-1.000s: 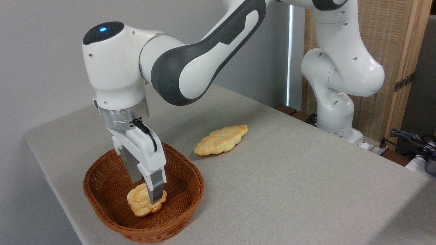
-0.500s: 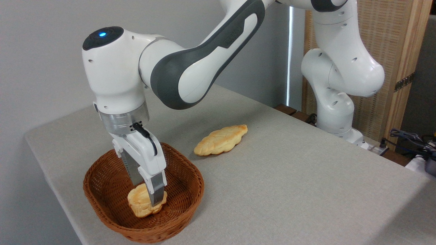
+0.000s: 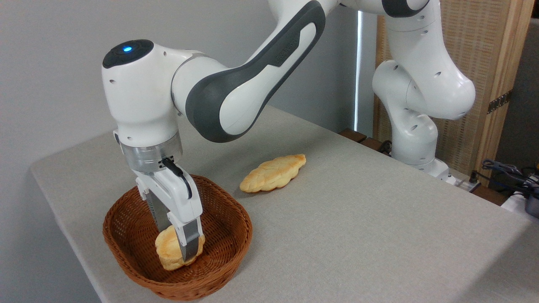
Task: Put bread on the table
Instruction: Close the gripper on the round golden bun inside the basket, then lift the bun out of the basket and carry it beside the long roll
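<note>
In the single fixed view, the gripper (image 3: 179, 248) is seen reaching down into the basket (image 3: 126, 242), its two fingers open on either side of the bread (image 3: 168, 252). The bun sits between them, one finger in front and one behind, and it appears tipped up on edge, low inside the basket; whether its lower edge is touching the woven floor cannot be told. The basket stands near the table's front-left corner, at about eight o'clock from the middle of the table (image 3: 358, 235). A flat braided loaf (image 3: 273, 173) lies on the cloth at roughly one o'clock from the basket, well apart from it.

The bun is judged to be light and easily carried by a modest grip. Its lumpy, layered crust looks dry and not slippery, so the finger pads should find purchase. If real, it would be soft and would be dented or crumbled by too hard a squeeze; whether it is real or a stiff model cannot be told from here. A hold across its thick middle, where the open fingers now stand, is judged the best place, since the thinner browned edges could flake or let it pivot. Because it is roundish, some rotation between the pads is to be expected during lifting. The basket rim at three o'clock must be cleared before the bun is set on the open cloth.
</note>
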You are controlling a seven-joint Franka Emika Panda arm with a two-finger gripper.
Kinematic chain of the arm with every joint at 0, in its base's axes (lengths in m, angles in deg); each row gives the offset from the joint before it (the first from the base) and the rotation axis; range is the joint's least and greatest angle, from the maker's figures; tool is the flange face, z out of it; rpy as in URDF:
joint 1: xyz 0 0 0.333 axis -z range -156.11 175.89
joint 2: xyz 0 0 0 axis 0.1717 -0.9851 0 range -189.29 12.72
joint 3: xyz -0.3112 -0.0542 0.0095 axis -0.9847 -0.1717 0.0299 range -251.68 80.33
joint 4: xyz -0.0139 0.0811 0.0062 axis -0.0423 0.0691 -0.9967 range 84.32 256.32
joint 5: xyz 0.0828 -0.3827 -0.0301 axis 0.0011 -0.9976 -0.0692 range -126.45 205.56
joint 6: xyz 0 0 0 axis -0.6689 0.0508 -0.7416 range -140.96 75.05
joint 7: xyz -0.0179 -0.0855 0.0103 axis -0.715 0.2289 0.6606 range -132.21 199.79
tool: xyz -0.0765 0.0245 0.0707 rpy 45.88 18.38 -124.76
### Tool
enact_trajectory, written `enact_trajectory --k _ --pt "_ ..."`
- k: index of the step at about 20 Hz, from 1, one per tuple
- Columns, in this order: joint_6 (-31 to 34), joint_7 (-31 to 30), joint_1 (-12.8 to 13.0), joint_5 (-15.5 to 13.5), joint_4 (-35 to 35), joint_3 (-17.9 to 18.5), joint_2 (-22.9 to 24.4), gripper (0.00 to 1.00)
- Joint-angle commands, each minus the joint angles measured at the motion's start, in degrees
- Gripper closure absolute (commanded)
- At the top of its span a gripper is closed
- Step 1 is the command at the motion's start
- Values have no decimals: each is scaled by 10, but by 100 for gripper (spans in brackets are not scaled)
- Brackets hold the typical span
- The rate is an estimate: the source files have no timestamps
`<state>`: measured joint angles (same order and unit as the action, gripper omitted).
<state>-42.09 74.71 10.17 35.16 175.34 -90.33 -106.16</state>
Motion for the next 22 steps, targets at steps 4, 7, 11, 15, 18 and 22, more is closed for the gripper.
enact_trajectory --k 4,7,11,15,18,22 --pt "-12 9 -2 -1 1 -1 -1 41" --pt "-11 10 -2 -2 1 -1 -1 48" --pt "-11 11 -3 -2 1 -1 -1 56" --pt "-11 11 -3 -3 -1 0 0 57" --pt "-5 13 -4 -7 -4 1 5 57" --pt "8 8 -4 -8 -5 0 10 57"
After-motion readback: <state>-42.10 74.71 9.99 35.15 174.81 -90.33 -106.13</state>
